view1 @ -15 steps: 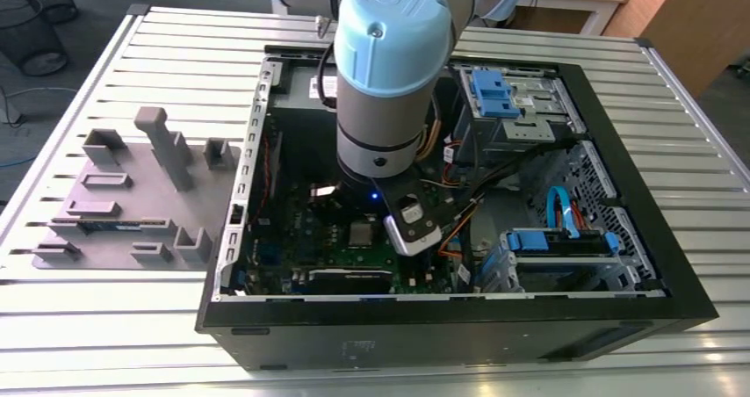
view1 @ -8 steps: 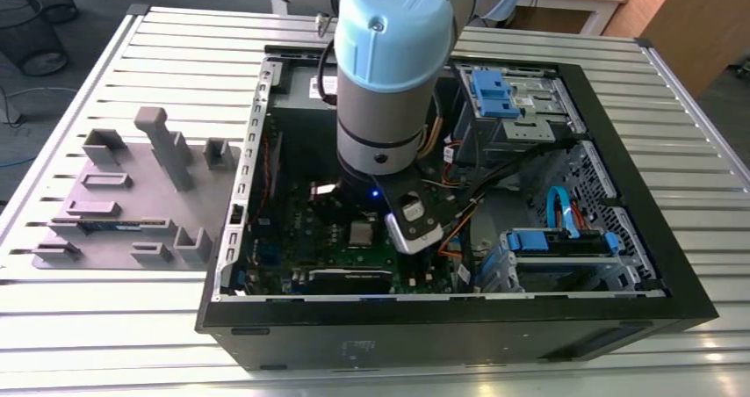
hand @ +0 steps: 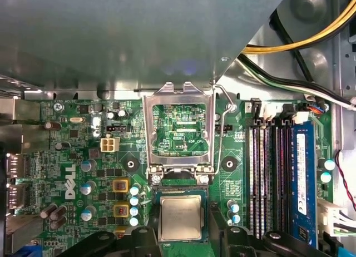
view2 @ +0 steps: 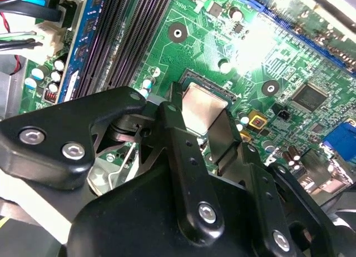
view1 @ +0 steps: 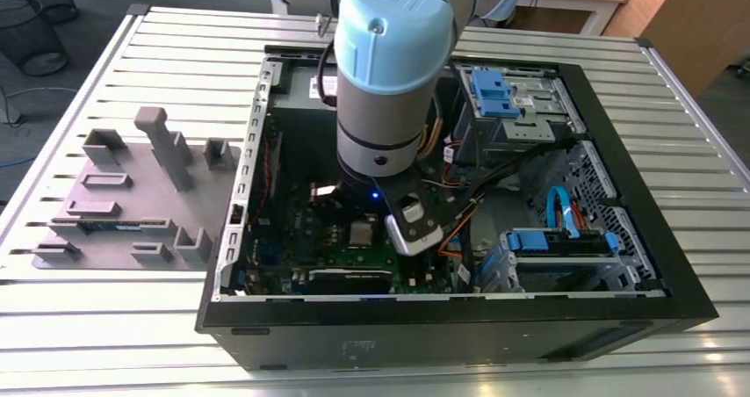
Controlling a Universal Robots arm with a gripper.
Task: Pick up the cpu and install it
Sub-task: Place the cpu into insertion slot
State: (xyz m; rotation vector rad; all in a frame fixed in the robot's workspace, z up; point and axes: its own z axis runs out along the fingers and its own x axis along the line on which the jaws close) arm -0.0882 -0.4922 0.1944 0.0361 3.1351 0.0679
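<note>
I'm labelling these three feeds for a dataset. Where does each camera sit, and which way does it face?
Exterior view: off the arm, high, looking down into the open PC case; the arm's blue-capped joint shows.
First wrist view: on the wrist, facing squarely onto the motherboard and socket frame; the claw shows.
Second wrist view: on the wrist, looking obliquely along the claw.
Both wrist views share the cpu.

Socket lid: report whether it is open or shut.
Open. The socket lid is swung back on its hinge; the cpu is uncovered, its metal top exposed.
</note>
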